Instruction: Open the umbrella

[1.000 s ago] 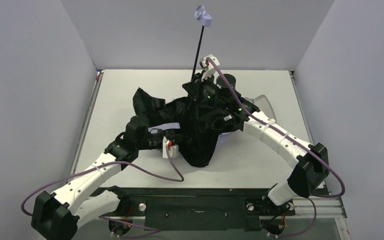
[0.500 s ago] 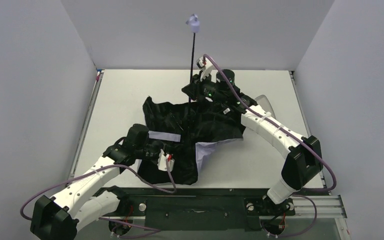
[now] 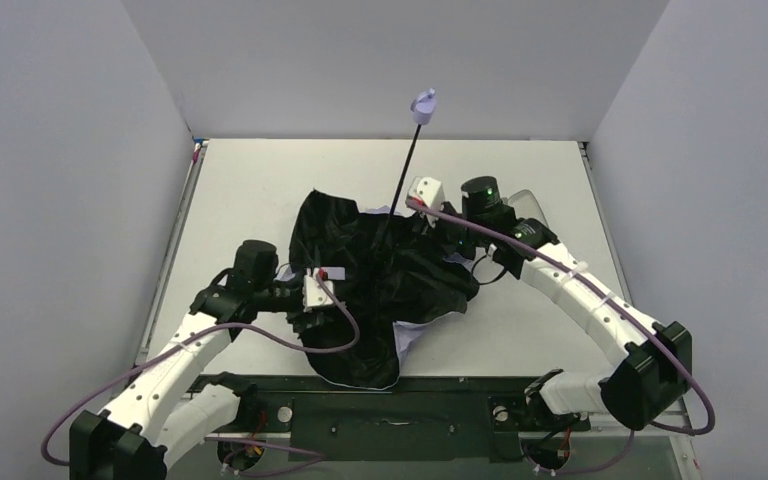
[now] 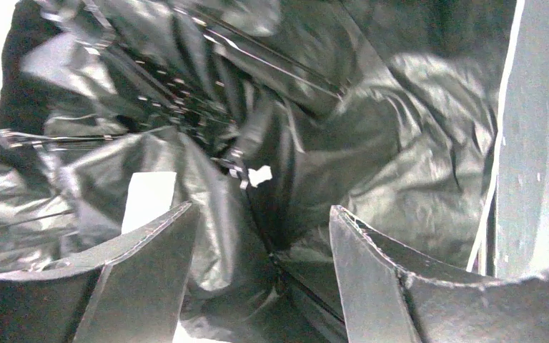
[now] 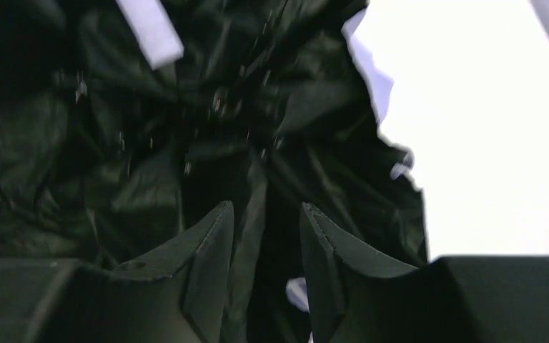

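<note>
The umbrella (image 3: 390, 285) lies in a crumpled heap mid-table, black underside up, with slivers of lavender fabric (image 3: 412, 333) at its near edge. Its thin black shaft (image 3: 405, 170) leans up and right to the small lavender knob (image 3: 423, 105). My left gripper (image 3: 340, 300) sits at the heap's left side. In the left wrist view it (image 4: 263, 211) is open, with loose black folds and ribs (image 4: 186, 107) between and beyond the fingers. My right gripper (image 3: 415, 218) is at the canopy's far side near the shaft's foot. In the right wrist view it (image 5: 266, 206) stands partly open, with a fold lying in the gap.
A pale oblong case (image 3: 527, 203) shows at the back right, partly hidden behind the right arm. Grey walls close in the white table (image 3: 250, 190) on three sides. A lavender strap tab (image 3: 332, 272) lies on the canopy by the left wrist.
Both grippers have gone from shut to open. The right gripper has dropped from the shaft to the canopy. The shaft now leans right and the canopy has slumped.
</note>
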You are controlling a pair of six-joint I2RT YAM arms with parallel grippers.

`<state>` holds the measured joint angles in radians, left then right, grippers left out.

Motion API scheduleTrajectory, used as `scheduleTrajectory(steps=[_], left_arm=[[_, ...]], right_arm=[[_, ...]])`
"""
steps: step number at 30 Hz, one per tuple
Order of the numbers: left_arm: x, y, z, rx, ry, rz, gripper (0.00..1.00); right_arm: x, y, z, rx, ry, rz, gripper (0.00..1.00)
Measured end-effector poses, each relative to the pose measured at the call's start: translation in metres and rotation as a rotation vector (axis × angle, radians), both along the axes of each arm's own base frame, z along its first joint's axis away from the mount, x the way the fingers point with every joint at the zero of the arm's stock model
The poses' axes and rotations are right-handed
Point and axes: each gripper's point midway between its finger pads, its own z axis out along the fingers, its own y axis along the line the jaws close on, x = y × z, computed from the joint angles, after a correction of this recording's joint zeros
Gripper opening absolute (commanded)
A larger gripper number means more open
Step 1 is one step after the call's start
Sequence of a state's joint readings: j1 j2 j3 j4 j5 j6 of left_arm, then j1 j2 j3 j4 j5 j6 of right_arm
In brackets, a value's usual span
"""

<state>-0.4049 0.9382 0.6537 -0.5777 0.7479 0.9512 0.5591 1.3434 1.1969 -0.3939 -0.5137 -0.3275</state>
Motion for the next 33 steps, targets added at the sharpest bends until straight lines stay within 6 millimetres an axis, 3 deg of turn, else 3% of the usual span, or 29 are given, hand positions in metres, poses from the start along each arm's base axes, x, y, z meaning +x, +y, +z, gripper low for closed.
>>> scheduleTrajectory(steps=[3,6,9,12,16,19,21,24,26,30,33], left_arm=[[0.011,-0.002,0.022,-0.091,0.008,0.101,0.69],[0.031,-0.012,0.046,-0.21,0.032,0.201,0.7],[0.054,-0.03,0.069,-0.306,0.086,0.247,0.7],[0.07,-0.055,0.086,-0.373,0.125,0.238,0.7],[0.052,-0.089,0.086,-0.419,0.165,0.155,0.68],[0.034,-0.106,0.074,-0.431,0.203,0.118,0.6],[0.034,-0.11,0.057,-0.426,0.237,0.151,0.46],[0.043,-0.105,0.025,-0.378,0.284,0.245,0.15],[0.043,-0.101,0.009,-0.344,0.303,0.275,0.06],[0.04,-0.092,0.007,-0.315,0.251,0.261,0.0],[0.025,-0.079,0.005,-0.281,0.187,0.217,0.0]], right_arm=[[-0.028,-0.015,-0.034,-0.114,0.03,0.051,0.3],[-0.052,-0.01,-0.057,-0.205,0.032,0.14,0.28],[-0.073,-0.007,-0.082,-0.272,0.039,0.228,0.24],[-0.086,-0.019,-0.108,-0.339,0.075,0.267,0.26],[-0.1,-0.035,-0.132,-0.397,0.134,0.289,0.36],[-0.098,-0.038,-0.133,-0.387,0.15,0.278,0.41],[-0.094,-0.043,-0.13,-0.364,0.162,0.249,0.43],[-0.085,-0.049,-0.118,-0.313,0.158,0.183,0.44],[-0.079,-0.054,-0.104,-0.276,0.133,0.138,0.45],[-0.07,-0.06,-0.083,-0.202,0.121,0.055,0.52],[-0.054,-0.057,-0.07,-0.124,0.167,-0.032,0.64]])
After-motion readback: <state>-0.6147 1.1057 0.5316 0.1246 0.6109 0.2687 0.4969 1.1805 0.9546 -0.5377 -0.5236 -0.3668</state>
